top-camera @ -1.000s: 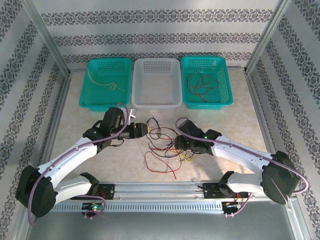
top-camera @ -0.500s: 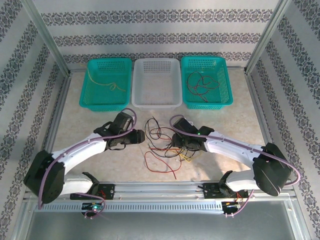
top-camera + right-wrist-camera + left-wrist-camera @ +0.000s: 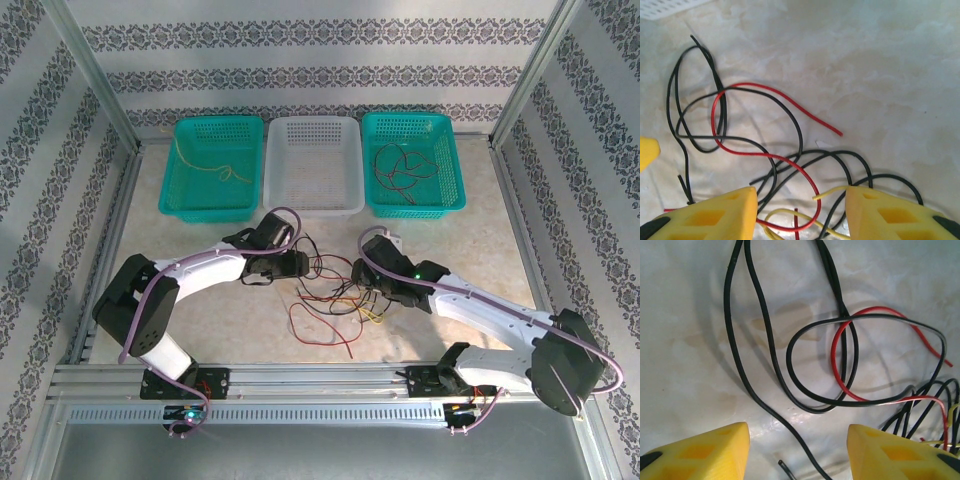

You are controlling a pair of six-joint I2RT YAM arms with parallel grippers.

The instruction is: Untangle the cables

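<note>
A tangle of thin red, black and yellow cables (image 3: 330, 288) lies mid-table. My left gripper (image 3: 303, 265) hovers low at the tangle's left edge. It is open, and a black cable (image 3: 771, 371) runs across the table between its yellow fingers (image 3: 705, 452); a red loop (image 3: 836, 371) crosses black loops just ahead. My right gripper (image 3: 367, 287) is at the tangle's right edge, also open. Below and between its yellow fingers (image 3: 890, 212) lie a red loop (image 3: 810, 182), a yellow cable (image 3: 832, 191) and black cables (image 3: 850, 160). Neither gripper holds anything.
Three baskets stand at the back. The left teal one (image 3: 170, 190) holds a yellow cable (image 3: 222, 168), the white one (image 3: 312, 212) is in the middle, and the right teal one (image 3: 455, 170) holds red and black cables (image 3: 398, 165). A red strand (image 3: 318, 325) trails toward the front edge.
My left arm has come down, lowering its gripper to the tangle's left edge. The right gripper shifted slightly and stays over the tangle's right side.
</note>
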